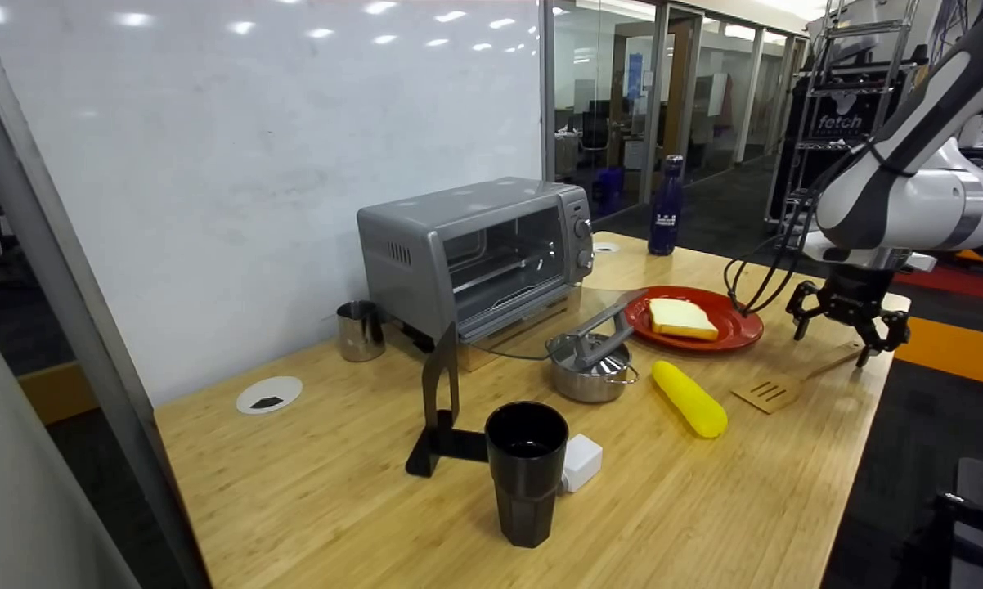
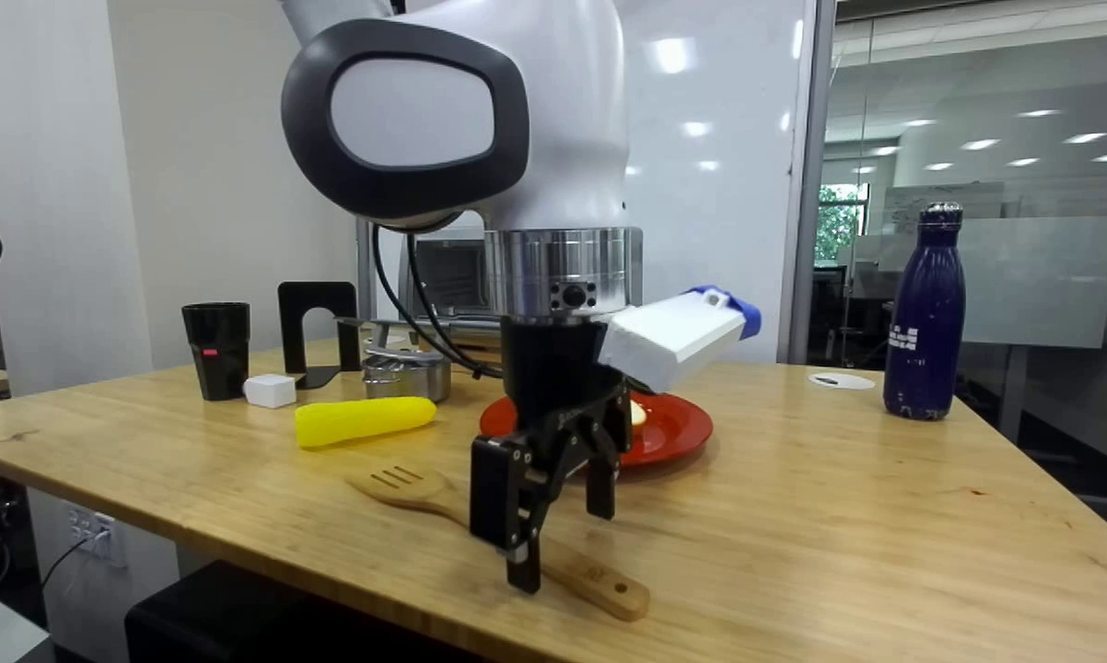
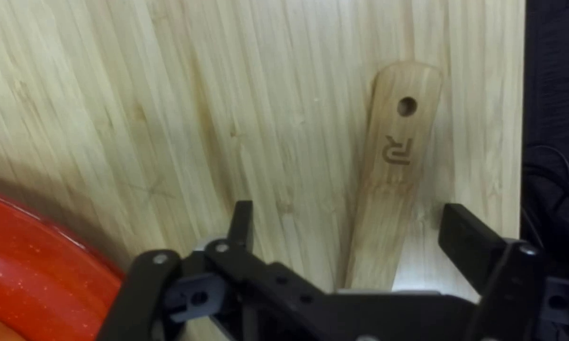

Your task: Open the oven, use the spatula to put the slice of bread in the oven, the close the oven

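Note:
The spatula [image 3: 388,213] lies flat on the table, its handle running between the spread fingers of my gripper [image 3: 348,215]. Neither finger touches it in the wrist view. Its slotted blade [image 1: 768,394] points toward the yellow object. In an exterior view, my gripper [image 2: 562,539] hangs low over the handle, jaws wide apart. The slice of bread [image 1: 681,317] rests on the red plate [image 1: 741,331]; the arm mostly hides it in an exterior view. At the back, the grey oven [image 1: 459,214] has its glass door lowered, the grey handle [image 1: 606,339] above a silver pot.
The silver pot [image 1: 591,380] stands before the oven, beside a yellow elongated object [image 1: 689,399]. Nearer are a black cup [image 1: 527,474], a white block [image 1: 581,462] and a black bookend [image 1: 442,409]. A blue bottle [image 2: 926,313] stands upright. The table edge [image 3: 522,142] runs close to my gripper.

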Motion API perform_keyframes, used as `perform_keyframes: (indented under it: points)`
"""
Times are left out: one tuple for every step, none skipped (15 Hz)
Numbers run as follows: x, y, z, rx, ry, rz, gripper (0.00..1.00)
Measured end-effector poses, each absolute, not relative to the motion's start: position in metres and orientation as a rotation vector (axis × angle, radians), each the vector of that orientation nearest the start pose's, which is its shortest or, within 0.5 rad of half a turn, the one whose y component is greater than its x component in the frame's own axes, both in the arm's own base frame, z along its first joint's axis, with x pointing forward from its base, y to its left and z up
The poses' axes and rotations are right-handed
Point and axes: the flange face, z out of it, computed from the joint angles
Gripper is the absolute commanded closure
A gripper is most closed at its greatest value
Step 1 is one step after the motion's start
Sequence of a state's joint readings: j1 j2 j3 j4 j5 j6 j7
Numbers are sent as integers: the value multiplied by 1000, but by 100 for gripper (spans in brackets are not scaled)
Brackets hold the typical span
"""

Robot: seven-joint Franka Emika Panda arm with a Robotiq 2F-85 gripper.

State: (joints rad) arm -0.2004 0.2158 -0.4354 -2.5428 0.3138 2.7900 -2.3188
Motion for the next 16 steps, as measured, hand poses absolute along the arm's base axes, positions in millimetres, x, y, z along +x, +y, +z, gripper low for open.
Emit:
perform_keyframes:
  points:
    - [358, -290, 204, -2448, -2063, -48, 0]
    - [359, -289, 205, -2453, -2059, -46, 0]
    - [361, -287, 205, -2457, -2054, -41, 0]
    - [362, -285, 205, -2462, -2049, -34, 0]
    - [362, -283, 205, -2464, -2047, -17, 0]
    - [363, -280, 205, -2469, -2039, 4, 0]
    - [363, -278, 205, -2476, -2030, 22, 0]
    - [362, -275, 205, -2485, -2017, 36, 0]
    - [361, -272, 206, -2493, -2004, 48, 0]
    - [358, -269, 205, -2501, -1991, 57, 0]
    - [356, -265, 206, -2508, -1979, 65, 0]
    - [353, -262, 206, -2512, -1970, 72, 0]
    - [349, -259, 207, -2517, -1962, 75, 0]
    - [346, -257, 208, -2521, -1954, 76, 0]
    - [343, -255, 209, -2526, -1950, 75, 0]
    - [340, -254, 211, -2529, -1946, 75, 0]
